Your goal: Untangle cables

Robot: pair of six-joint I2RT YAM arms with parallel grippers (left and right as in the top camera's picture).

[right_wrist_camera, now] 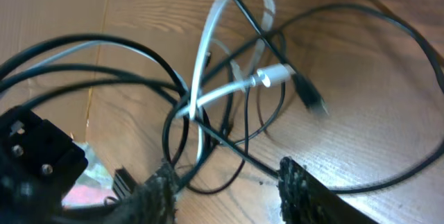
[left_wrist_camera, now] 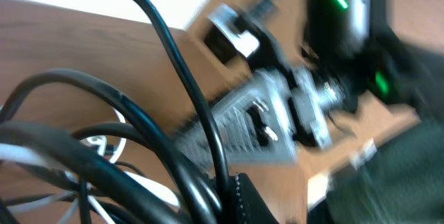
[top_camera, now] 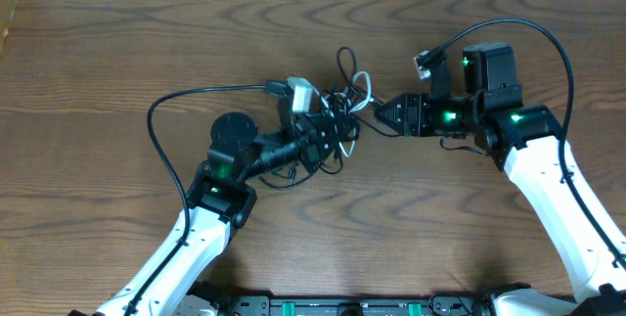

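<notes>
Cables: a tangled heap of cables [top_camera: 337, 101] is seen in the middle of the bench [top_camera: 98, 52], between the two arms.
Left gripper: the left gripper [top_camera: 335, 132] is pushed into the heap from the left side.
Left jaws: they are shut tight. The black cables [left_wrist_camera: 184, 106] are bunched right at them and are pinched there.
Right gripper: the right gripper [top_camera: 380, 111] is pointed at the heap from the right side and is set just beside it.
Right jaws: they are held partly apart, and a clear gap is seen between the two fingers [right_wrist_camera: 161, 193]. Nothing is pinched by them.
In the gap: a thin black loop is seen low between the fingers. The white cable [right_wrist_camera: 208, 57] is bent down close to the finger on the left of the picture. Whether it is touched cannot be told.
White cable: it is looped up and over the black ones. Its silver plug [right_wrist_camera: 274, 76] is seen in the middle of the tangle.
Left wrist picture: it is blurred, but thick black loops, a bit of white cable and the right gripper are made out.
</notes>
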